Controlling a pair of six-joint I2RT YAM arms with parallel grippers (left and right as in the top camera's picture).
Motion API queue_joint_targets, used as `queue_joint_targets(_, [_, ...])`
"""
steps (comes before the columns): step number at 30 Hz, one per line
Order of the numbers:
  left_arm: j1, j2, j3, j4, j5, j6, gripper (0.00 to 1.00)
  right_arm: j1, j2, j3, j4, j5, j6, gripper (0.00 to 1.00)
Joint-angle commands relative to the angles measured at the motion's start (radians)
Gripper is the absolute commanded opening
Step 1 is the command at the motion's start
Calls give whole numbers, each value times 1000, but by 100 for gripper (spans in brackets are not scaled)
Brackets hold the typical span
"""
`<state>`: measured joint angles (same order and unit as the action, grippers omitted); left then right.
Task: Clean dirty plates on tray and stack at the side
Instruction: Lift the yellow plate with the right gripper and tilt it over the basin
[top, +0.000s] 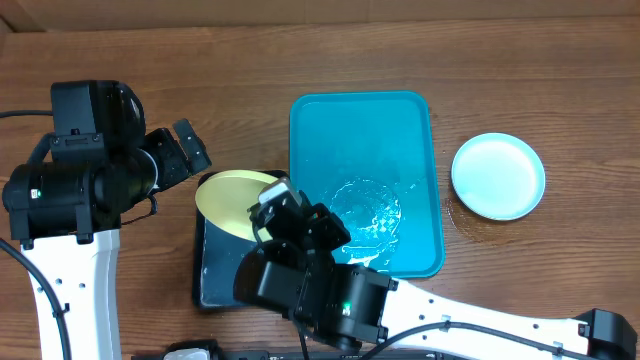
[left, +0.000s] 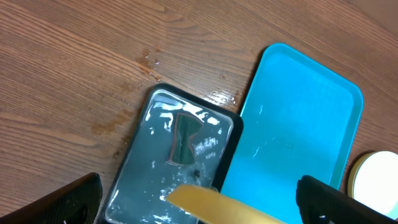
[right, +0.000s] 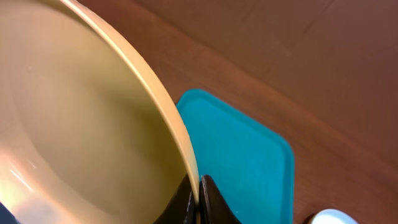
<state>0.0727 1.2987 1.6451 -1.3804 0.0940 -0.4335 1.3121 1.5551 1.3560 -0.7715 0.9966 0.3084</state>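
Your right gripper (right: 199, 194) pinches the yellow plate (top: 228, 198) by its rim (left gripper (top: 183, 150) gapes, empty); dip it gently into the black tray (left: 143, 155).

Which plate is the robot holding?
The yellow plate, pinched at its rim by the right gripper over the black tray; the pale blue plate lies untouched on the table.
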Motion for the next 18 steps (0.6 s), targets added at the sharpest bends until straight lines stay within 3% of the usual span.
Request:
queue_joint_targets(1, [0,3,9,4,7,15,100,38,-2,13,8,133,0,4])
queue_joint_targets(18, [0,3,9,4,7,15,100,90,-2,13,7,181,-5,4])
